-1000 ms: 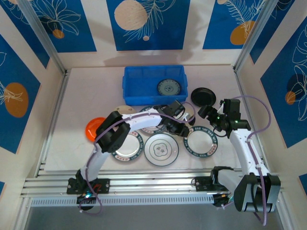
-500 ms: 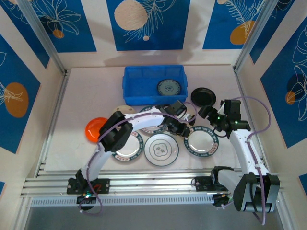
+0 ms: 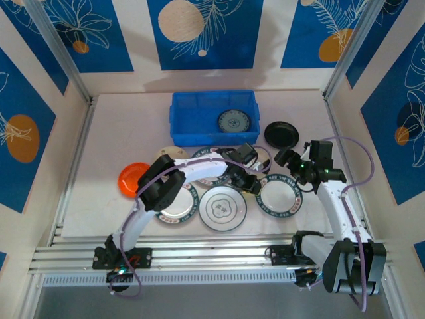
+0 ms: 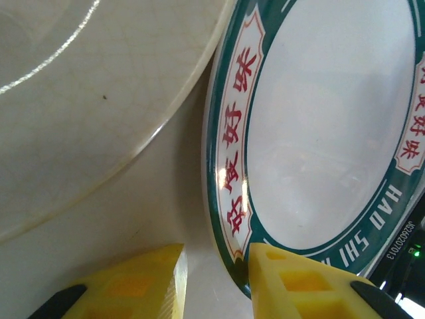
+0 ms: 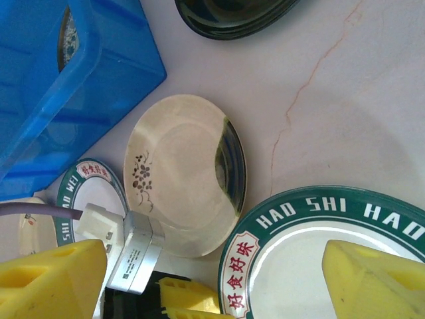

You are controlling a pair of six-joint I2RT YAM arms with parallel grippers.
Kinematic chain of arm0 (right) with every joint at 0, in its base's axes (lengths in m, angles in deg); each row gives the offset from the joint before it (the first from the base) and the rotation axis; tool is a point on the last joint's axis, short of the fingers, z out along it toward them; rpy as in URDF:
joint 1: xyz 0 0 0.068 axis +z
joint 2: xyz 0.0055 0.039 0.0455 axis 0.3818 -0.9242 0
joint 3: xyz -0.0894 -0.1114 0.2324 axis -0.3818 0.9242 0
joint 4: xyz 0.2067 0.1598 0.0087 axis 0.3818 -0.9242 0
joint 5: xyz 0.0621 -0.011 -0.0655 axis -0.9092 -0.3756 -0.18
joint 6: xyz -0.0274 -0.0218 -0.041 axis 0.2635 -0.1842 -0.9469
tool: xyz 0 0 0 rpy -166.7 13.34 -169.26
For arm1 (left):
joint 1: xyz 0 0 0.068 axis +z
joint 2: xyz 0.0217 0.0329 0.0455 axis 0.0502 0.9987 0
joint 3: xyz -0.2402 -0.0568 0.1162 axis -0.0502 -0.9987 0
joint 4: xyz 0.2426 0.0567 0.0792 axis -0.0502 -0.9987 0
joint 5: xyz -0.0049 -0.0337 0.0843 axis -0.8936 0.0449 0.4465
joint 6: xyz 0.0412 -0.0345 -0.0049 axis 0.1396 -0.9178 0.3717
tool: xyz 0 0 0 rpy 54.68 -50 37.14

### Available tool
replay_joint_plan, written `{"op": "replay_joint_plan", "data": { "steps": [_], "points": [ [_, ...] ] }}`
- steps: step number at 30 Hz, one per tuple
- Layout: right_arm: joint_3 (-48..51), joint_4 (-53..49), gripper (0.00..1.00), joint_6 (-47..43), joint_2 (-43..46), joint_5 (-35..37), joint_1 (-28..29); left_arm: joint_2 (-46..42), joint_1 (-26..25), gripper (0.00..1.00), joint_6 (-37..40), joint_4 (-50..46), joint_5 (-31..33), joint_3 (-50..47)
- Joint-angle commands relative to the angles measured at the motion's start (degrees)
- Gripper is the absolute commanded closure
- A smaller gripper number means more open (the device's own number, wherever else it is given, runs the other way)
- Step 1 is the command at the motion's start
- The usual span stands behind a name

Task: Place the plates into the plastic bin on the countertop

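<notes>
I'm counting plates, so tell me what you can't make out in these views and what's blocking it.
Top external: the left arm covers plates beneath it; their number is unclear.
Left wrist: the green-rimmed plate runs off the frame; whether the jaws touch its rim is unclear.
Right wrist: the black plate is cut by the top edge; the wall of the blue bin hides most of its contents.

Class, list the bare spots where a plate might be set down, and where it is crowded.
Bare: countertop left of the blue bin; the bin's left half. Crowded: the plates clustered before the bin.
</notes>
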Motion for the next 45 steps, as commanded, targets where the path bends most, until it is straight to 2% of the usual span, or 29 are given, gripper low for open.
{"op": "replay_joint_plan", "data": {
  "steps": [1, 5, 15, 24, 26, 33, 41, 45],
  "points": [
    [1.0, 0.7, 0.15, 0.4, 1.1, -1.6, -0.3, 0.5, -0.7, 0.71, -0.6, -1.1, -1.1, 0.3],
    [1.4, 1.0, 0.15, 0.6, 1.4, -1.7, -0.4, 2.1, -0.7, 0.78, -0.5, -2.0, -2.3, 2.3],
    [1.7, 1.3, 0.15, 0.5, 1.9, -2.0, -0.8, 4.9, -0.6, 0.80, -0.9, -2.4, -4.7, 5.9],
    [2.1, 2.0, 0.15, 0.9, 2.0, -2.6, -0.9, 3.8, -0.5, 0.94, -0.7, -1.6, -4.4, 5.8],
    [1.9, 2.1, 0.15, 0.9, 2.1, -2.6, -0.9, 3.1, -0.5, 1.00, -0.7, -0.8, -4.3, 5.1],
    [-1.5, 3.2, 0.15, 1.5, 2.7, -1.0, -2.9, -2.6, 0.0, 1.00, -1.2, 5.6, -4.1, 0.7],
    [-13.9, 2.0, 0.15, -1.3, 0.2, 3.0, -4.7, -9.8, 4.4, 1.00, -2.5, 7.8, -6.5, -1.2],
    [-17.1, 1.7, 0.15, -1.6, -1.2, 2.9, -5.7, -14.1, 6.6, 1.00, -2.7, 8.5, -6.2, -4.7]
  ]
}}
